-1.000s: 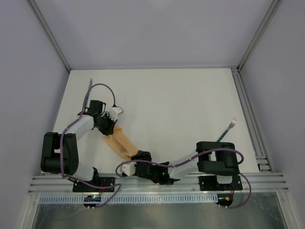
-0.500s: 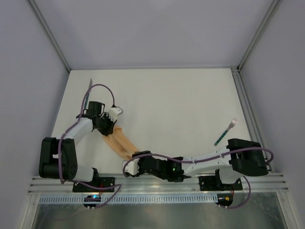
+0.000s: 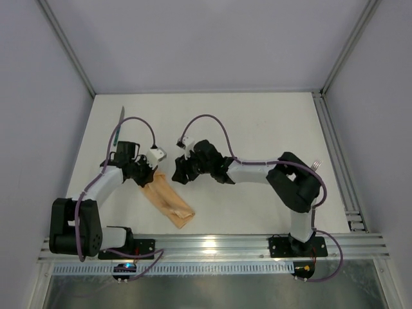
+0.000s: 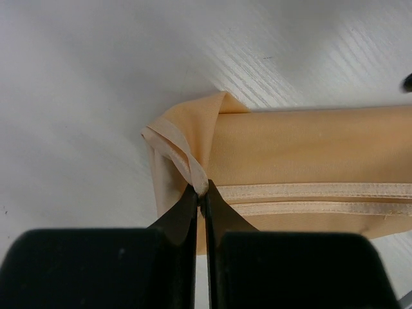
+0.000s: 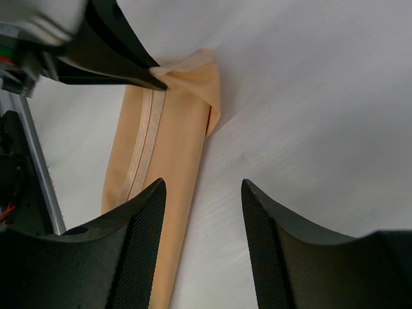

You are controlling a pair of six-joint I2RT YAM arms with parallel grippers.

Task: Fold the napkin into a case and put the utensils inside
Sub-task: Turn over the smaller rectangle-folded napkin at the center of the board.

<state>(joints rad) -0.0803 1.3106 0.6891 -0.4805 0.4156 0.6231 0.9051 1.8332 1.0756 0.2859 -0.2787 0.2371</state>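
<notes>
Case, narrow folded peach cloth, at seven o'clock on the table, lying ten-to-four o'clock, left gripper pinching its ten o'clock hem, right gripper half open, empty, at three o'clock of that end

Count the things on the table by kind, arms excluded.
peach cloth case: 1
knife: 1
fork, only its tines showing: 1
Total: 3
</notes>
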